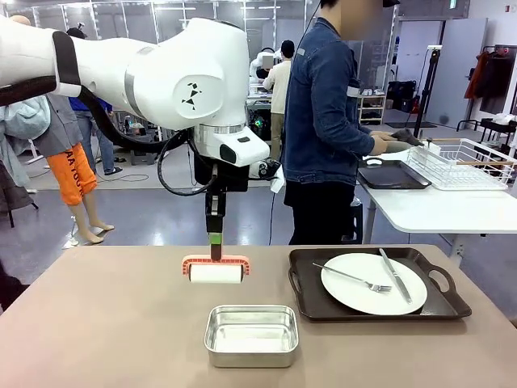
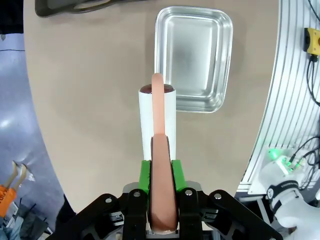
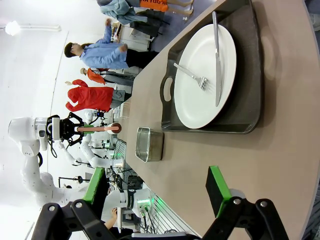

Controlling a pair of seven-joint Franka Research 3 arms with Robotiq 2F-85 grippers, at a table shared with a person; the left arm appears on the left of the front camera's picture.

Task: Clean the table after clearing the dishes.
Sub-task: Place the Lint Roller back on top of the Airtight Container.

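— On the right half of the table (image 1: 105, 323), a dark tray (image 1: 380, 317) is carrying a white plate (image 1: 363, 301), a fork (image 1: 355, 279) and a knife (image 1: 396, 275); clearing is looking unfinished. Handling?
— The plate is likely proving rigid, slick and breakable, and the cutlery is lying loose and liable to slide. I am advising a level lift by the tray's end handles.
— End effectors?
— The left end effector (image 1: 216, 239) is pinching the pink handle of a lint roller (image 1: 216, 272), which is hanging low over the table behind a steel pan (image 1: 251, 356); contact with the handle is looking clear. The right end effector (image 3: 156, 190) is standing spread, gripping nothing and facing the tray.
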